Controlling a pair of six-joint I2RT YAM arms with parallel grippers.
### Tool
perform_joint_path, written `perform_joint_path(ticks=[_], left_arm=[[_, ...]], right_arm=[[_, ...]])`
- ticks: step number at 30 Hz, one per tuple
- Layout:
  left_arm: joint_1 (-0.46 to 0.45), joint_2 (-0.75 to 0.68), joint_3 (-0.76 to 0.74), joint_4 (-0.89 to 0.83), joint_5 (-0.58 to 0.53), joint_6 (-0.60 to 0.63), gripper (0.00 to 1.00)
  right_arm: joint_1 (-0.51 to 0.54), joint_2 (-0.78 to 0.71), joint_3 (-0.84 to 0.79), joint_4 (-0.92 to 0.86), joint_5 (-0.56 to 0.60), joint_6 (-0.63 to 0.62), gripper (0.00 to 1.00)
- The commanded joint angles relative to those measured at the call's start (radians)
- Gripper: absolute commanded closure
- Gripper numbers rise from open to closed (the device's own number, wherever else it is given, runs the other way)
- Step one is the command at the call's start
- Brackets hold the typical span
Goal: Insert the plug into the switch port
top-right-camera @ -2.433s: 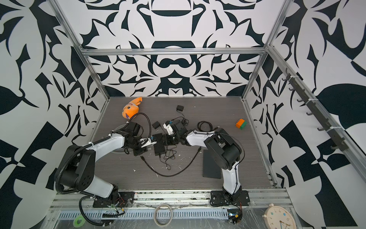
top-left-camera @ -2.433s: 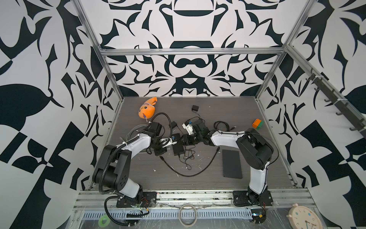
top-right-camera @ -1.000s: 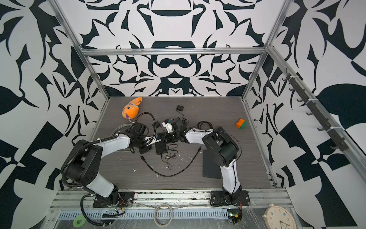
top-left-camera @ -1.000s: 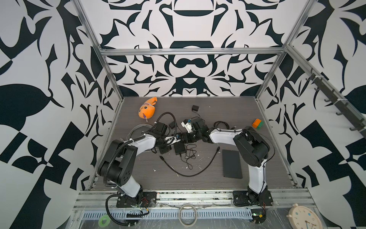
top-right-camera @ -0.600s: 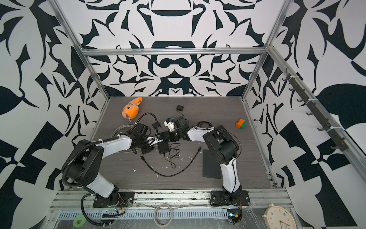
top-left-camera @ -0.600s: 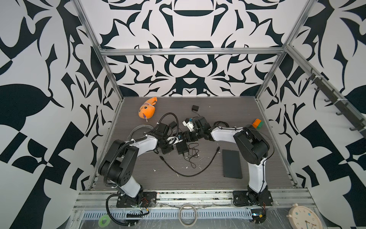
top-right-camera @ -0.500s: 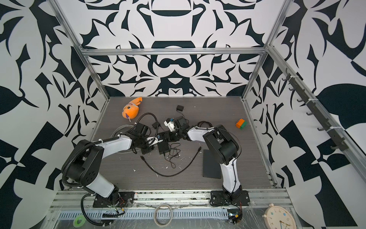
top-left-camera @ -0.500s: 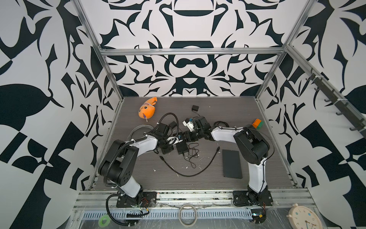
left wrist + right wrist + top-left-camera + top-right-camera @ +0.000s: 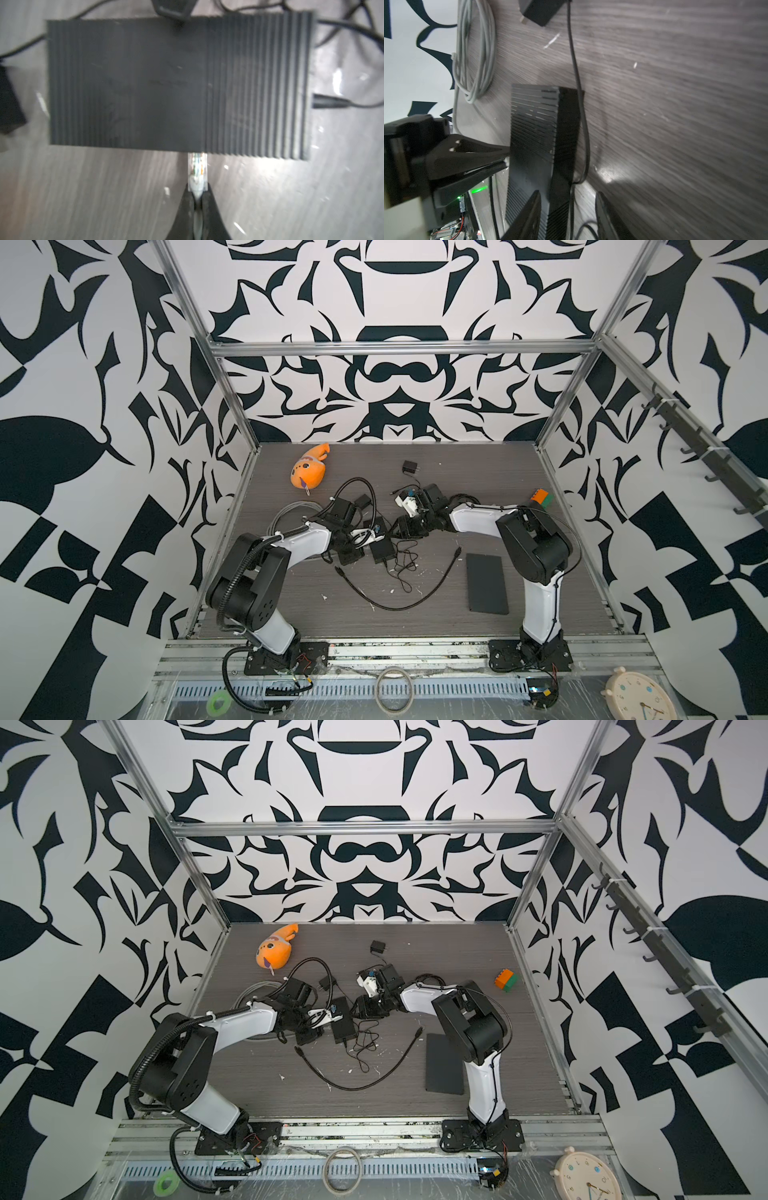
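The switch (image 9: pixel 178 83) is a black ribbed box lying flat on the floor in both top views (image 9: pixel 382 549) (image 9: pixel 343 1025). The plug (image 9: pixel 197 172) is clear with coloured wires. My left gripper (image 9: pixel 197 191) is shut on its rear end. The plug's front end meets the switch's near side; the port itself is hidden under that edge. My right gripper (image 9: pixel 568 193) is open at the switch's far side. One of its fingers (image 9: pixel 529 216) lies over the ribbed top and the other stands on the floor beside it. Both grippers, left (image 9: pixel 368 536) and right (image 9: pixel 409 526), flank the switch.
A grey cable coil (image 9: pixel 291 514) lies behind the left arm. A thin black cord (image 9: pixel 577 83) runs along the switch. A loose black cable (image 9: pixel 399 601), a flat black pad (image 9: pixel 486 589), an orange plush fish (image 9: pixel 309 472), a power adapter (image 9: pixel 409 467) and an orange-green block (image 9: pixel 541 497) lie around.
Over the last second my left gripper has edged right with the plug, up to the switch. The right gripper shifted slightly back and right. Little has moved in the last half second.
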Motion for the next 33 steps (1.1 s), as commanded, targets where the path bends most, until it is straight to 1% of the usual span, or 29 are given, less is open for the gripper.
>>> perform_joint_path(ticks=[1, 3, 13, 15, 25, 33], left_arm=[[-0.005, -0.019, 0.013, -0.106, 0.041, 0.023, 1.00], [-0.003, -0.023, 0.004, -0.078, 0.030, 0.017, 1.00], [-0.005, -0.022, -0.002, 0.013, 0.044, -0.005, 1.00], [-0.004, -0.026, -0.005, 0.037, 0.056, -0.038, 1.00], [-0.007, -0.003, 0.000, 0.048, 0.071, -0.052, 1.00], [-0.033, 0.016, -0.024, 0.065, 0.057, -0.071, 1.00]], right_arm=[[0.010, 0.009, 0.011, -0.015, 0.008, -0.020, 0.53], [0.015, 0.014, 0.016, -0.014, 0.005, -0.020, 0.53], [0.027, 0.032, 0.018, 0.004, -0.025, -0.007, 0.53], [0.027, 0.035, 0.018, 0.007, -0.033, -0.004, 0.53], [0.028, 0.052, 0.008, 0.033, -0.081, 0.013, 0.53], [0.027, 0.057, -0.011, 0.056, -0.104, 0.038, 0.53]])
